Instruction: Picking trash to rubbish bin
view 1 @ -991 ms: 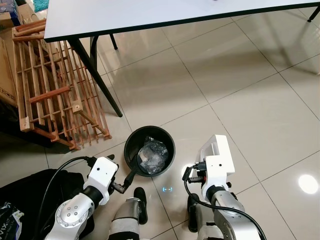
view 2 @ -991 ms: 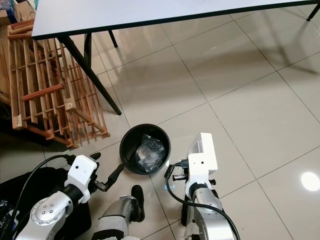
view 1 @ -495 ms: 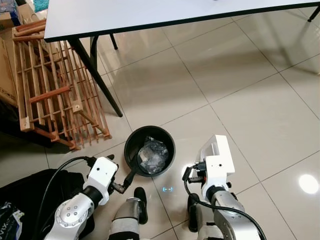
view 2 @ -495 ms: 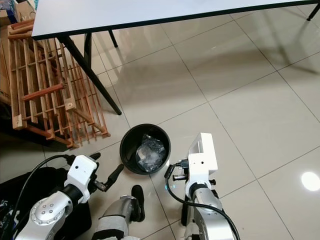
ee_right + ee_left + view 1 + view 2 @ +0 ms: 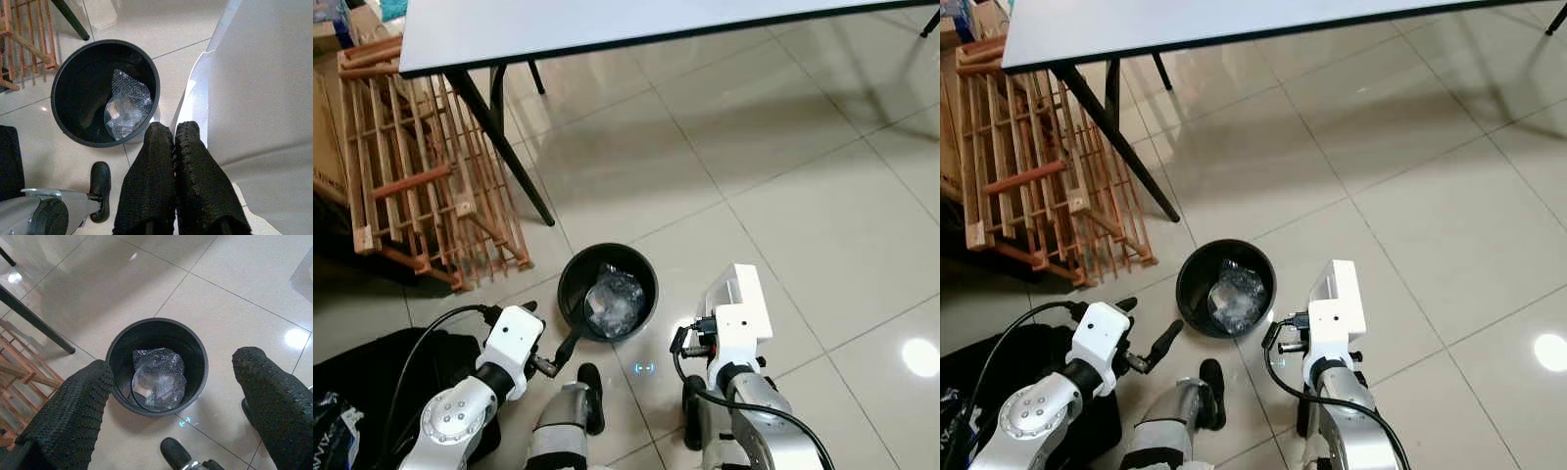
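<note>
Here the crumpled plastic trash (image 5: pixel 159 379) lies in the black bin (image 5: pixel 198 357), beyond the left gripper's (image 5: pixel 171 401) parted jaws.

black bin (image 5: pixel 607 291), clear bubble-patterned wrap (image 5: pixel 159 377)

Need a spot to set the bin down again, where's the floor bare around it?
Bare tile runs from the bin toward the table leg and out to the robot's right. It is crowded on the left by the wooden rack, and near the left claw and right claw.
</note>
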{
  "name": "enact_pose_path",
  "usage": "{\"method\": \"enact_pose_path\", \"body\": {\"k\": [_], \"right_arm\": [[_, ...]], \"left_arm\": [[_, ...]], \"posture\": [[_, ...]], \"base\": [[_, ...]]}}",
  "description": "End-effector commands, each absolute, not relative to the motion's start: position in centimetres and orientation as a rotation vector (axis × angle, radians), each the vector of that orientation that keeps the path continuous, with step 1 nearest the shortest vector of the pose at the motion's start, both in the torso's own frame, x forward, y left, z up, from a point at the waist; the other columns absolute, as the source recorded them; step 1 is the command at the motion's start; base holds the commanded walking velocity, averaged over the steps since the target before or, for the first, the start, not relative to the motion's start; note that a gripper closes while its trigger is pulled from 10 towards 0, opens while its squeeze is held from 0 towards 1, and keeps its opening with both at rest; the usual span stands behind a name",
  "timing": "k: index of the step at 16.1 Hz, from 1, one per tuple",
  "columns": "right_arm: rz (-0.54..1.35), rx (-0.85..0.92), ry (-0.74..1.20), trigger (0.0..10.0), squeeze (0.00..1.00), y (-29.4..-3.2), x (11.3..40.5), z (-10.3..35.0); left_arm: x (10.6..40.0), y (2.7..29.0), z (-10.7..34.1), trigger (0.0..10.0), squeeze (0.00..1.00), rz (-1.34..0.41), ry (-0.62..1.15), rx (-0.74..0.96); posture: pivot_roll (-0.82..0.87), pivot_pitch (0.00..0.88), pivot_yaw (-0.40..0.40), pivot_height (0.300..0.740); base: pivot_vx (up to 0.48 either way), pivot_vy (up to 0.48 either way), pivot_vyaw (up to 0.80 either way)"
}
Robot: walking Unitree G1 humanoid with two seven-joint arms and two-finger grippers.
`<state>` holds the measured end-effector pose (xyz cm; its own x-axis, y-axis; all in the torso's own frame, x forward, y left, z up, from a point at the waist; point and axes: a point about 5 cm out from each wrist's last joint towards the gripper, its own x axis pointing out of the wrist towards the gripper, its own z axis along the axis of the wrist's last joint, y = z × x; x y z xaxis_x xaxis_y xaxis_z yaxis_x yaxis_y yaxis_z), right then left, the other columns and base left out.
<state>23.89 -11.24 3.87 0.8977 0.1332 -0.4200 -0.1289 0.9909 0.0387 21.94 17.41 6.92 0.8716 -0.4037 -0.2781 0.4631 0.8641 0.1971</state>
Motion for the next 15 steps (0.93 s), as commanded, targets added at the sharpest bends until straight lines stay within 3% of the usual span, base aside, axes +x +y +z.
{"method": "enact_pose_path", "body": {"k": [1, 11, 15], "right_arm": [[0.129, 0.023, 0.489, 10.0, 0.0, -11.23, 23.02, 2.73], [0.125, 0.022, 0.492, 10.0, 0.0, -11.23, 22.99, 2.53], [0.124, 0.029, 0.482, 10.0, 0.0, -11.16, 23.03, 2.58]], "left_arm": [[21.19, 17.68, 6.12, 10.0, 0.0, -0.471, 0.278, 0.268], [21.21, 17.77, 6.19, 10.0, 0.0, -0.479, 0.282, 0.272], [21.18, 17.91, 6.27, 10.0, 0.0, -0.486, 0.283, 0.276]], "posture": [[0.07, 0.416, 0.083, 0.675], [0.07, 0.415, 0.088, 0.575], [0.08, 0.416, 0.093, 0.565]], "base": [[0.0, 0.0, 0.0], [0.0, 0.0, 0.0], [0.0, 0.0, 0.0]]}}
